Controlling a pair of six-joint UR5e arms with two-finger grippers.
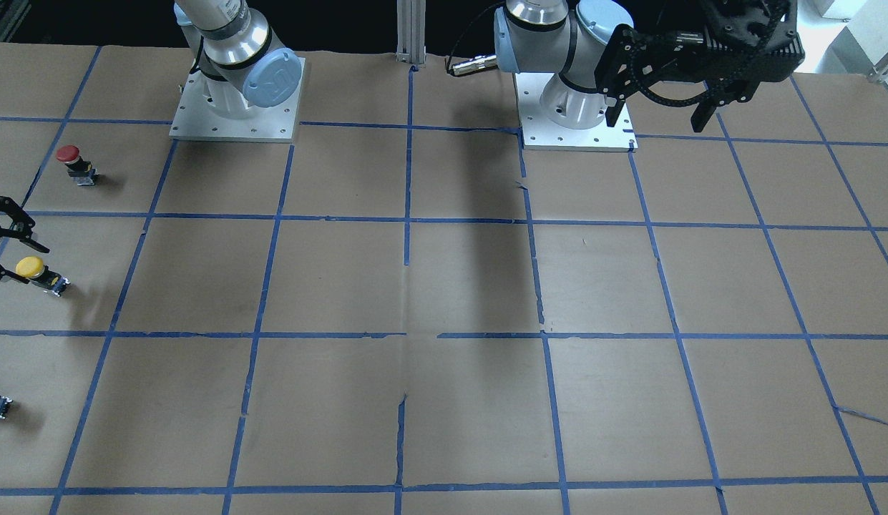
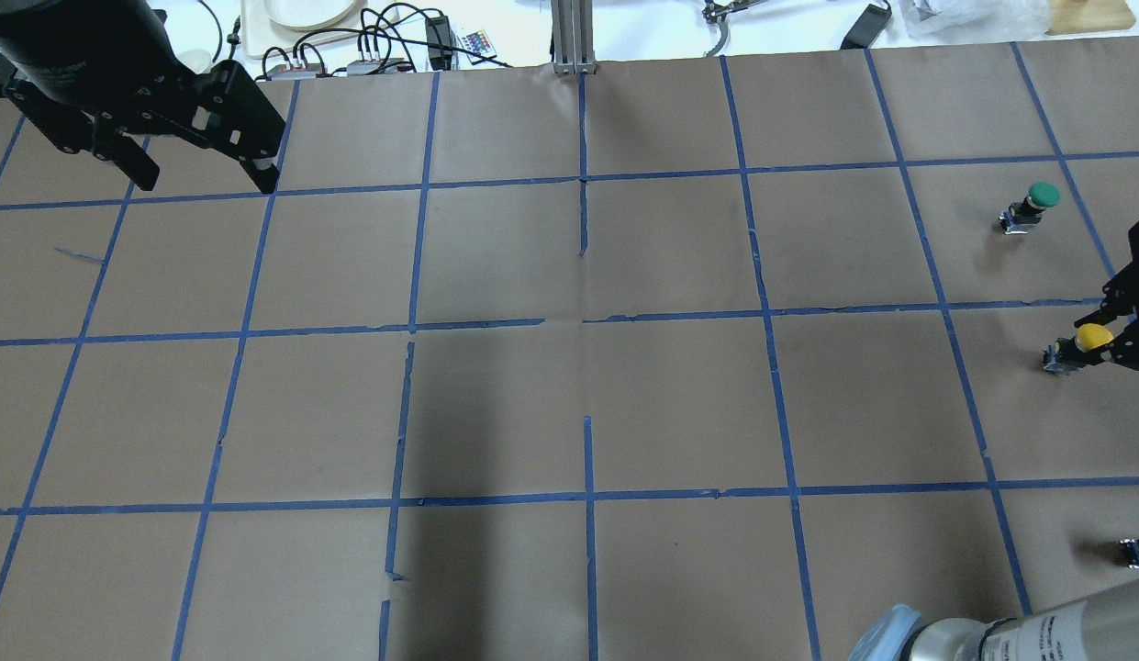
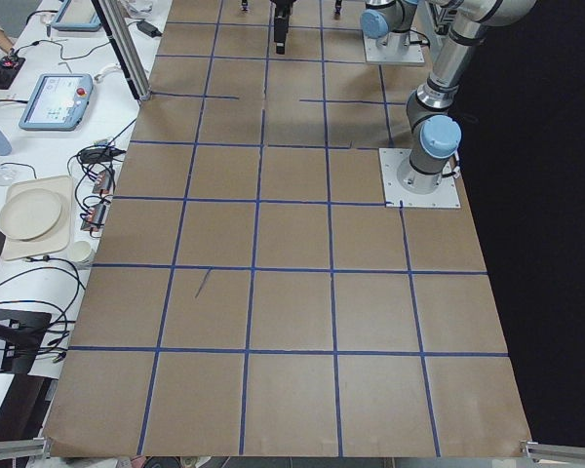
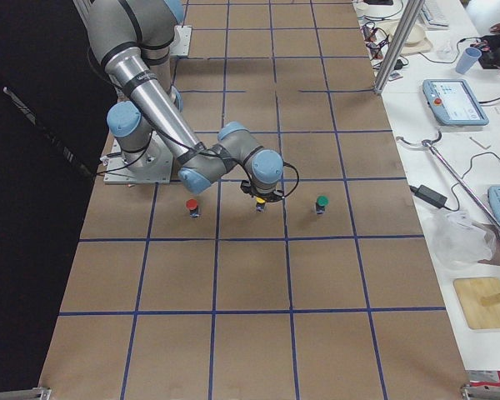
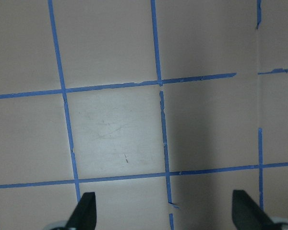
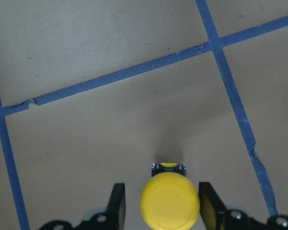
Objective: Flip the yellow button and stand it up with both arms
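1. Placement: the yellow button [image 6: 169,202] is standing close to the right edge of the surface [image 2: 679,395], about midway along it. It is being flanked by a red-capped button [image 1: 69,154] and a green-capped button [image 2: 1042,195], each well apart from it.
2. The right gripper [image 6: 161,196] is being held over the button. Its fingers [image 6: 116,206] are being kept apart on either side of the yellow cap, not clamped, and a gap is showing on at least one side.
3. The left gripper [image 5: 165,211] is being held high toward the left edge, with its fingers spread wide and nothing between them.
4. The button is being judged light and rigid. The rounded cap is likely being a slippery hold, so the flat sides of the boxy body are being preferred.
5. A top-heavy balance is being expected, so toppling is being counted as the main risk when it is stood.
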